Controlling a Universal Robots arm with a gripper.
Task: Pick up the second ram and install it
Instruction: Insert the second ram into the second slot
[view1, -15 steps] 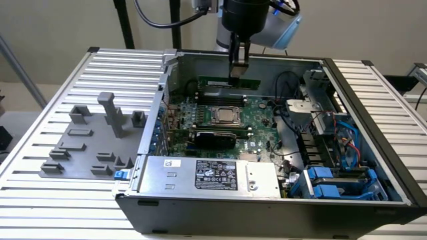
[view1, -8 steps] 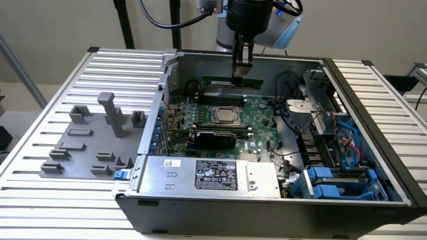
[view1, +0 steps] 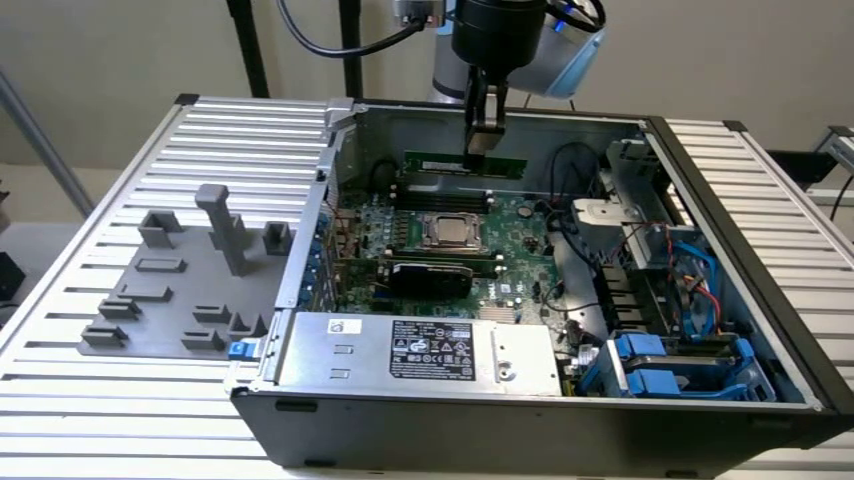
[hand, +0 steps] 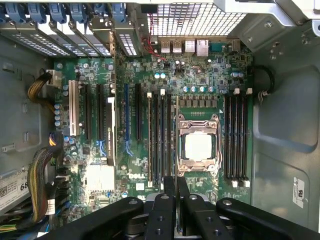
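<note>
Gripper (view1: 483, 146) pinched the second ram (view1: 454, 162) at its top edge, 12 o'clock of CPU socket (view1: 454, 232); probably light, stiff, fragile.

One computer case (view1: 747, 300) stands on the tabletop (view1: 120, 400), and one grey holder (view1: 160, 300) lies toward the tabletop's edge at the exterior view's left. The case holds one motherboard (hand: 200, 75), one processor socket (hand: 198, 146), two banks of memory slots and one power supply (view1: 427, 350). One gripper (view1: 483, 148) pinches one second ram (view1: 514, 163) between two fingers (hand: 162, 210).
</note>
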